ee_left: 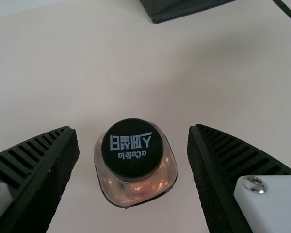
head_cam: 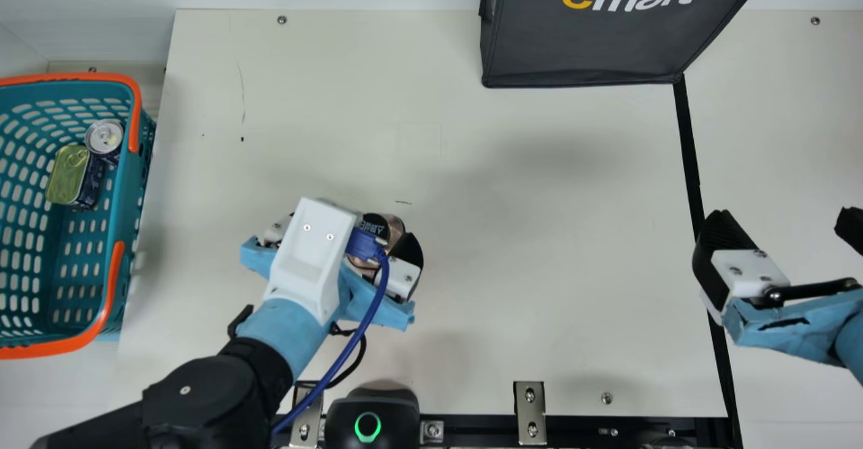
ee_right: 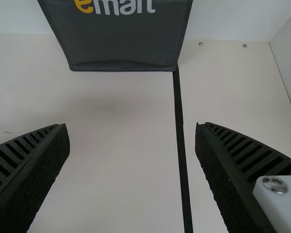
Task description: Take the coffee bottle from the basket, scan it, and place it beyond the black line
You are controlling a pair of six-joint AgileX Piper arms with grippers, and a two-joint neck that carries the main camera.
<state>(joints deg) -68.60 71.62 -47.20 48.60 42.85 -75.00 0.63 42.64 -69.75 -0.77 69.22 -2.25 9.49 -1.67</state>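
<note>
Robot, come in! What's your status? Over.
Left gripper open around coffee bottle, not touching. Right gripper open, empty. Bag by black line's end, probably not blocking.

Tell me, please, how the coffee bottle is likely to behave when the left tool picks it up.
The coffee bottle would probably keep its shape, since its clear body looks rigid. Its glossy walls might slip a little in a loose grip. Standing upright with a squarish body, it seems more apt to tip than roll if nudged.
</note>
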